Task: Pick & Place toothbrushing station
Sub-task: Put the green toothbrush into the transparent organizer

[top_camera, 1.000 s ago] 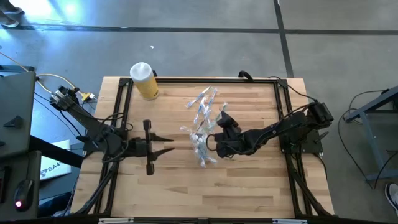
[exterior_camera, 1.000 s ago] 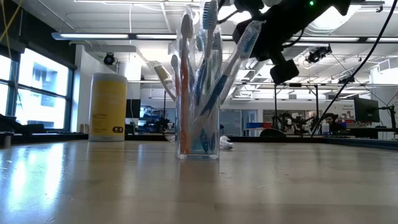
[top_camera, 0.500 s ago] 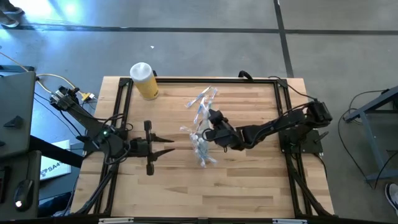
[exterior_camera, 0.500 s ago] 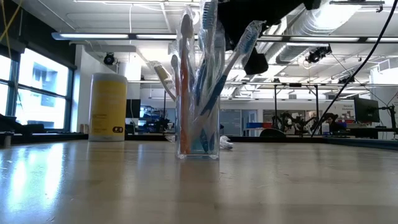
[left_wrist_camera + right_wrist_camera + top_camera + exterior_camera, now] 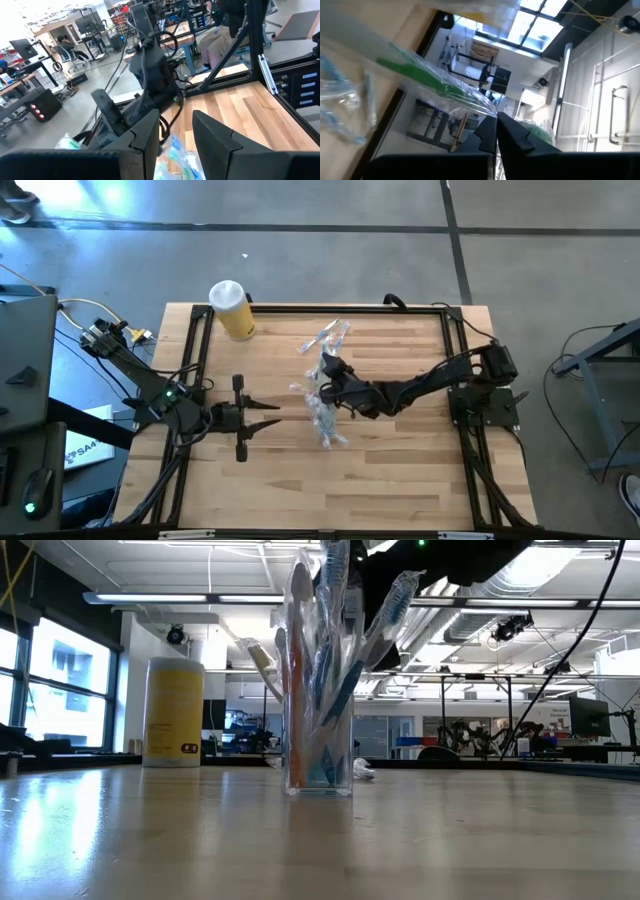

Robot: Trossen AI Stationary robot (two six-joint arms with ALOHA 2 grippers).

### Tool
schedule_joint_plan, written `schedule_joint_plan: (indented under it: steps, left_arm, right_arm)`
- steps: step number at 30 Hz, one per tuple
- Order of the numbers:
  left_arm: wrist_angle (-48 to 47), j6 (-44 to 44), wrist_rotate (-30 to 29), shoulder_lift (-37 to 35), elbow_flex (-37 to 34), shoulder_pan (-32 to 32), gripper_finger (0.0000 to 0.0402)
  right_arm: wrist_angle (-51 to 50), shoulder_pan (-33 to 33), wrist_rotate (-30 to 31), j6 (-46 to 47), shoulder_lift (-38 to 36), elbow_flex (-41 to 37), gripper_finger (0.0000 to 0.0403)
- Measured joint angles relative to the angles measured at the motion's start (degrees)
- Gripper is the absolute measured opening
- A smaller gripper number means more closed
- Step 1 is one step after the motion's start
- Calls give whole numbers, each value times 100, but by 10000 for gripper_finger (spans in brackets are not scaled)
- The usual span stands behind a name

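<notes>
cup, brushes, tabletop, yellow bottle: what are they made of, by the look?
Cup: clear hard plastic, probably; the room shows through it.
Toothbrushes: see-through wrap over coloured handles, likely plastic.
Table: pale wood planks, satin, with visible grain and seams.
Yellow bottle: opaque matt plastic, apparently; white cap seen from above.

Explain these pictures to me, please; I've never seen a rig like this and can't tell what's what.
Two dark robot arms work at a wooden table. One picture looks straight down, one looks level across the tabletop, and two come from cameras on the arms' wrists. A clear cup of wrapped toothbrushes stands mid-table; a yellow bottle stands near the far left corner. The right tool, shut, reaches over the toothbrushes; whether it grips one is unclear. The left tool waits, holding nothing.
</notes>
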Motion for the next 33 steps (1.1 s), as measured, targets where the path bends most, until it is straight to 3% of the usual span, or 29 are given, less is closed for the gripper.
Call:
schedule_joint_plan:
  steps: [5,9,25,33]
  left_arm:
    - [-48,-2,-2,0,0,0,113]
    - [-65,-2,-2,0,0,0,113]
    - [-52,-146,-27,0,0,0,113]
    - [368,-275,-35,2,0,2,113]
  right_arm:
    - [259,9,-6,-392,-1,1,3]
    - [-97,8,12,-413,-6,1,3]
    - [-1291,126,-226,809,69,-3,3]
    - [-1433,287,-410,822,239,-1,3]
